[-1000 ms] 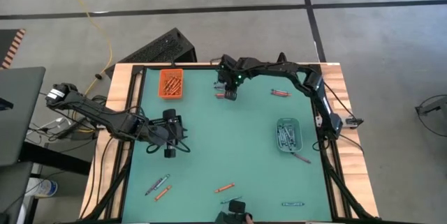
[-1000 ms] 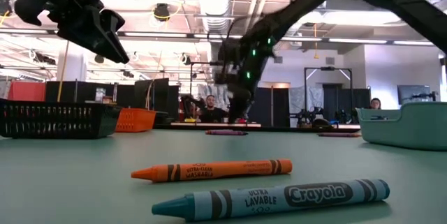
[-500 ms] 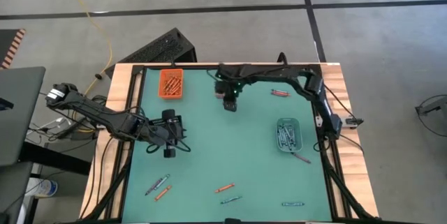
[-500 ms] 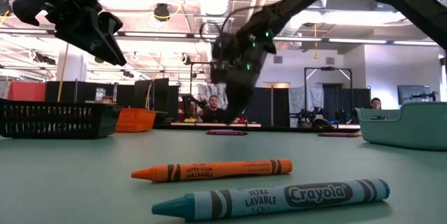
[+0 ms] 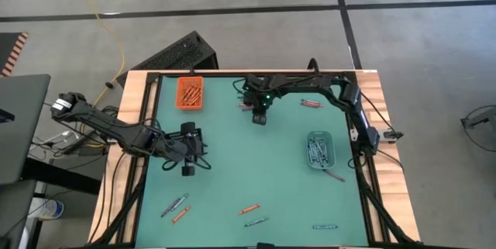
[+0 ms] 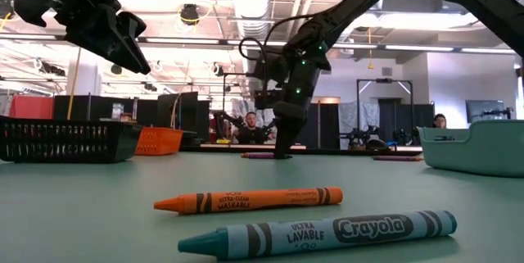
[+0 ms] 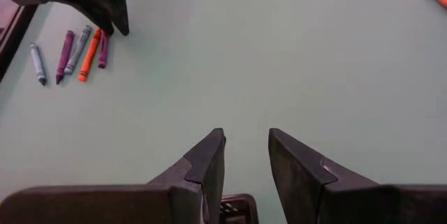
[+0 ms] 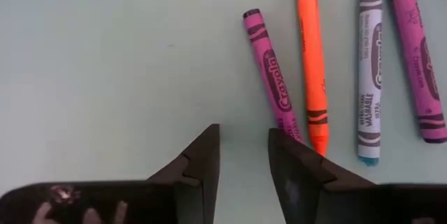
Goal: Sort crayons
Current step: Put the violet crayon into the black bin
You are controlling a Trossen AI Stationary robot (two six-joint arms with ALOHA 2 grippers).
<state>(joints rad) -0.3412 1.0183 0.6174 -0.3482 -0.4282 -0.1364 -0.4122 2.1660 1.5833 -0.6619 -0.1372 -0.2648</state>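
Several crayons point(image 8: 312, 56) lie side by side on the green table's far middle: a pink one point(image 8: 271, 91), an orange one, a blue-grey one point(image 8: 370, 70) and a purple one point(image 8: 416, 56). My right gripper point(image 8: 243, 133) is open and points steeply down right beside them point(image 5: 260, 117), low over the table point(image 6: 282, 152). Only bare table shows between its fingers. My left gripper point(image 5: 187, 170) hangs open above the table's left half point(image 7: 246, 137), holding nothing. My right gripper has one finger point(image 8: 293, 161) standing over the pink crayon's end point(image 8: 292, 128), which lies flat on the table outside the gap. Whether the finger touches it I cannot tell.
An orange tray point(image 5: 191, 92) sits at the far left, and a green tray point(image 5: 318, 148) with crayons at the right. Loose crayons lie at the far right point(image 5: 310, 103), beside the green tray point(image 5: 335, 175) and along the near edge point(image 5: 249, 209) point(image 5: 177, 205) point(image 5: 325, 226). A black basket point(image 6: 65, 140) stands at the left.
My right gripper has sunk toward the table and shifted a little toward the near edge, ending just beside the group of crayons. Its fingers have kept the same gap. The crayons have stayed where they were.
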